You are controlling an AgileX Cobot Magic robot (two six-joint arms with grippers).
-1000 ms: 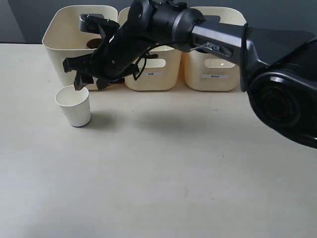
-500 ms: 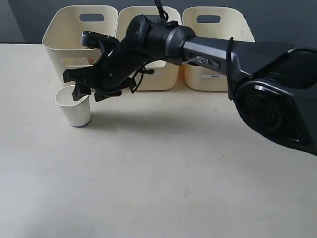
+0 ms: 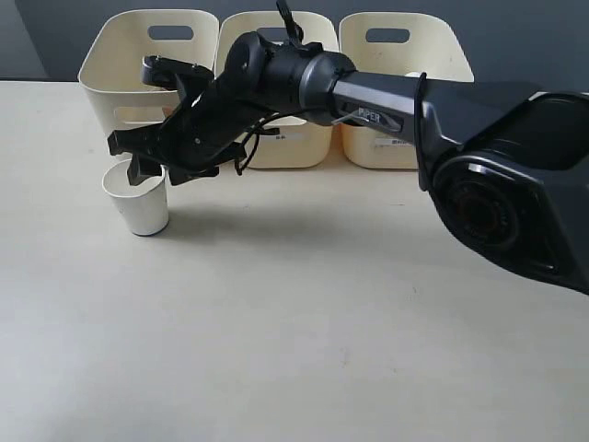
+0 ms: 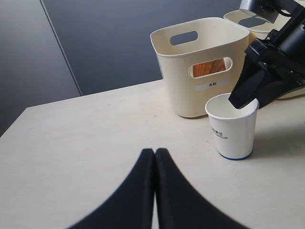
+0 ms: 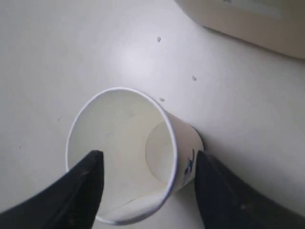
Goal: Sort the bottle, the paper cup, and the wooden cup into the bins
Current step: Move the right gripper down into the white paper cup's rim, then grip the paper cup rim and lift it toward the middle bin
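- Right gripper (image 5: 145, 188) part open, one finger (image 5: 83, 191) inside the paper cup (image 5: 128, 155), the other outside its wall.
- Paper cup upright on the table (image 3: 294, 322), left of frame, before the leftmost bin (image 3: 138, 64).
- Left gripper (image 4: 154, 155) pressed closed, holding nothing.

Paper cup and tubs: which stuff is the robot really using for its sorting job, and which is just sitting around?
For the job:
- paper cup, upright on the table, right hand open around its rim
- three bins
- wooden cup, seen through the nearest bin's handle hole

Just around:
- table
- left hand, shut, holding nothing

The job's bottle shows only in part, in the rightmost bin.
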